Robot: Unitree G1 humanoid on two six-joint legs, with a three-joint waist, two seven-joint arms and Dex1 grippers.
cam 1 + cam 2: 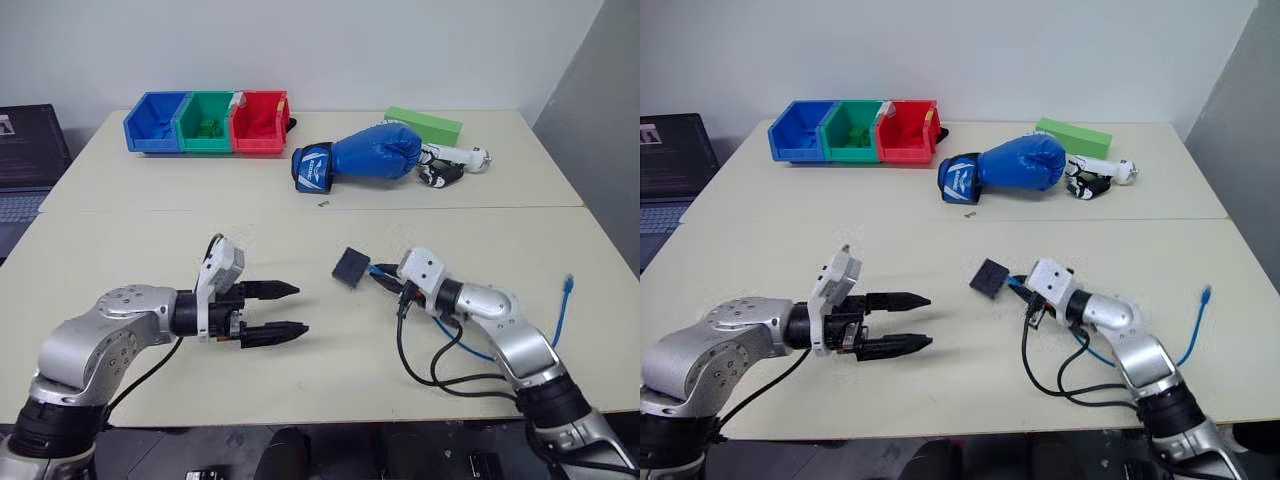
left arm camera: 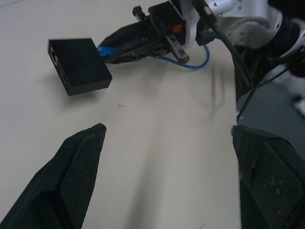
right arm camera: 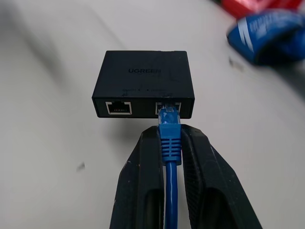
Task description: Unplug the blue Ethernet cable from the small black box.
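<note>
Black fingers of the right gripper [image 3: 170,157] pinch the blue Ethernet cable [image 3: 170,143] just behind its plug, one finger on each side of the ribbed boot. The plug itself sits in one of two ports on the near face of the small black box [image 3: 143,83], the other port beside it standing free; white lettering shows on the box's top. In the head views the box [image 1: 352,267] looks lifted and tilted at the tip of the right gripper, over the pale table [image 1: 150,215], though whether it touches the surface cannot be told. From the gripper the blue cord runs back under the right arm and curves out to its loose end [image 1: 568,284] near the table's right edge. Opposite, well apart, the left gripper [image 1: 290,310] points toward the box with its two fingers spread wide, holding nothing. Farther back lie a blue boxing glove [image 1: 375,155], a green block [image 1: 423,124] and three bins, blue, green and red [image 1: 207,122].
</note>
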